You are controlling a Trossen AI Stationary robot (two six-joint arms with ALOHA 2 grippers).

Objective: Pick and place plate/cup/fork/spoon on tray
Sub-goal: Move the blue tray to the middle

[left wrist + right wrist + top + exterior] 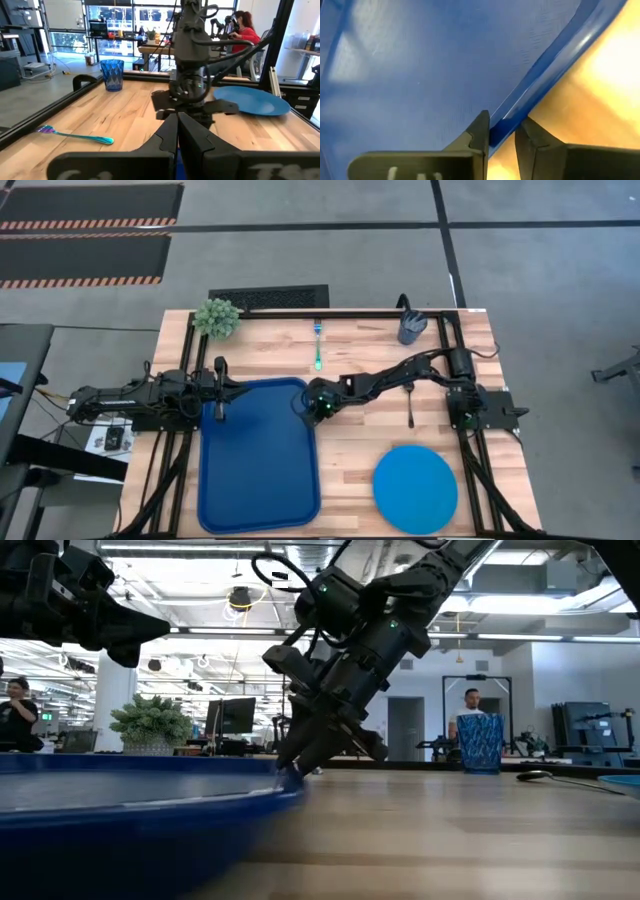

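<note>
The dark-blue tray (258, 470) lies flat on the table's left half. My right gripper (312, 408) is down at the tray's far right corner and is part open around its raised rim. My left gripper (220, 408) is shut and empty, held high over the tray's far left corner (110, 625). The bright-blue plate (415, 488) lies flat at the near right. The dark-handled spoon (410, 402) lies beside my right arm. The teal fork (318, 346) lies at the far middle. The cup (411, 328) stands upright at the far right. My right gripper is about to grip the tray's raised rim (506, 124) at the far right corner. It is between the two fingers, one finger (479, 132) inside the tray and one (529, 136) outside over the wood. The fingers slant down from the table's right side. The tray rests on the table (150, 795).
A small green plant (216, 317) stands at the table's far left corner. A black frame rail (330, 313) runs along the far edge and the sides. Bare wood (345, 470) lies between the tray and the plate. People show in the room beyond.
</note>
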